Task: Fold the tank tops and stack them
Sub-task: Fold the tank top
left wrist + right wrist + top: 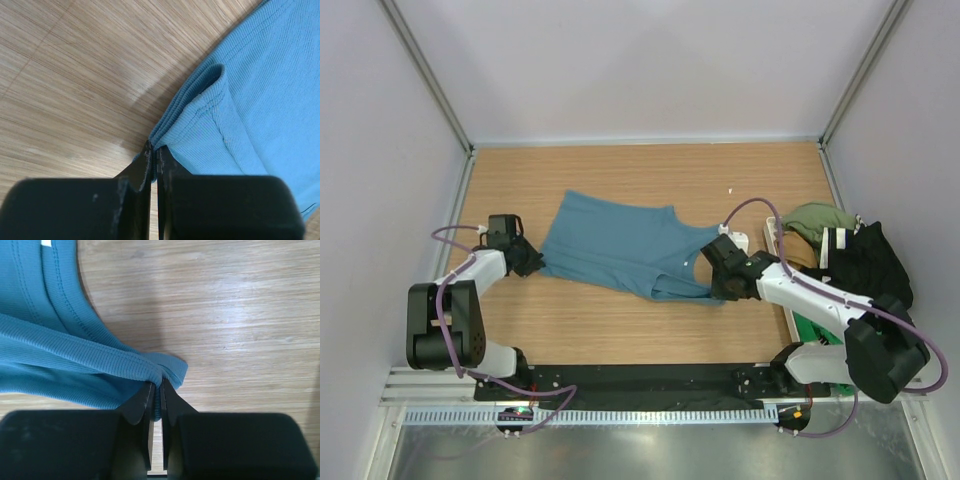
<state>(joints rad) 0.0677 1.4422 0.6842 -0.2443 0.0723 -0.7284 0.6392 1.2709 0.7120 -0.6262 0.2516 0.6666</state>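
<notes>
A teal blue tank top (pixel 615 245) lies spread across the middle of the wooden table, stretched between my two grippers. My left gripper (pixel 532 262) is shut on its hem corner at the left; the pinched folded hem (pixel 200 107) shows in the left wrist view above the jaws (pixel 155 150). My right gripper (pixel 720 285) is shut on the strap end at the right; the bunched straps (pixel 125 362) run into the jaws (pixel 156 385). Other tank tops lie heaped at the right edge: an olive one (pixel 817 220), a black one (pixel 868 262) and a green one (pixel 817 328).
White enclosure walls with metal posts (pixel 430 75) ring the table. A white strip (pixel 772 235) lies beside the heap. A black rail (pixel 640 380) carries the arm bases at the near edge. Bare wood (pixel 650 175) lies behind the teal top.
</notes>
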